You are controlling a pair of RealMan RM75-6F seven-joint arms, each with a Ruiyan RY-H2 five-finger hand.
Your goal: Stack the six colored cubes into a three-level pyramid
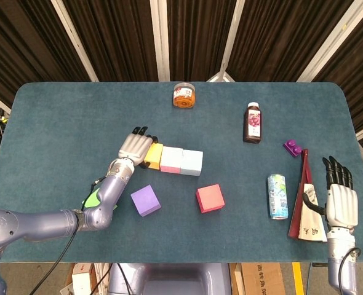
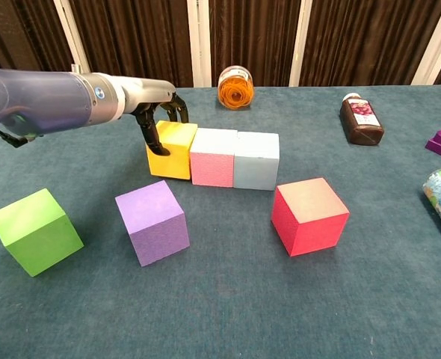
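Left of frame centre on the teal felt table (image 1: 58, 123), the left hand (image 1: 135, 145) grips the yellow foam cube (image 2: 170, 149), thumb on its front face and fingers behind it. The cube touches the pink cube (image 2: 214, 156), which adjoins the pale blue cube (image 2: 256, 160). The right hand (image 1: 341, 201) rests at lower right, fingers straight and apart.

Your table (image 1: 58, 117) wears a teal cloth. On it you have a row of yellow cube (image 2: 173, 149), pink cube (image 2: 213, 157) and pale blue cube (image 2: 256, 160), touching side to side. Nearer you sit the green cube (image 2: 35, 230), purple cube (image 2: 152, 221) and red cube (image 2: 309, 215), apart. Farther back lie an orange jar (image 1: 184, 95), a dark bottle (image 1: 253, 123) and a purple brick (image 1: 293, 147); a can lies to the right of the red cube.
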